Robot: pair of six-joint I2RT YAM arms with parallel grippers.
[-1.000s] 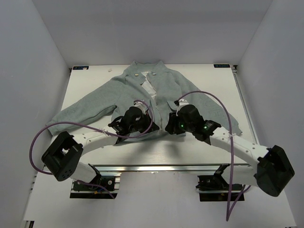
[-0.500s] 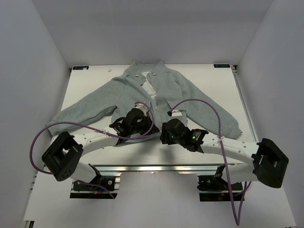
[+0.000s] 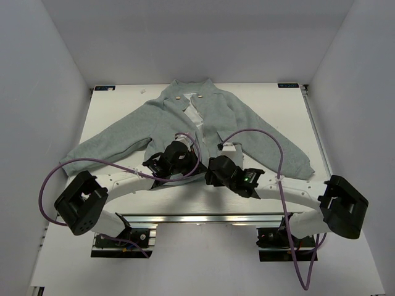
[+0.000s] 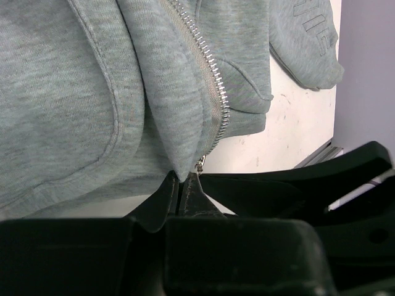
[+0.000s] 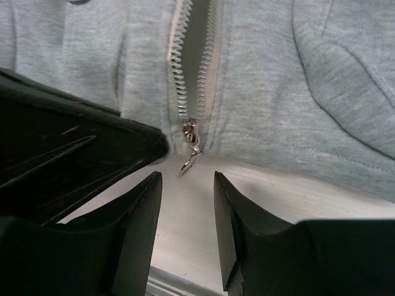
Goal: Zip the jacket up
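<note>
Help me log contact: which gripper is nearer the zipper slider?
Left. The left gripper is shut on the hem of the jacket right beside the zipper slider; the right gripper hangs open just short of it.

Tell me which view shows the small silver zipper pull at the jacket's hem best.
The right wrist view: the small silver zipper pull hangs unobstructed just beyond the open right gripper. The left wrist view catches only a glint of it at the grey-green fleece jacket's hem; in the top external view it cannot be made out.
</note>
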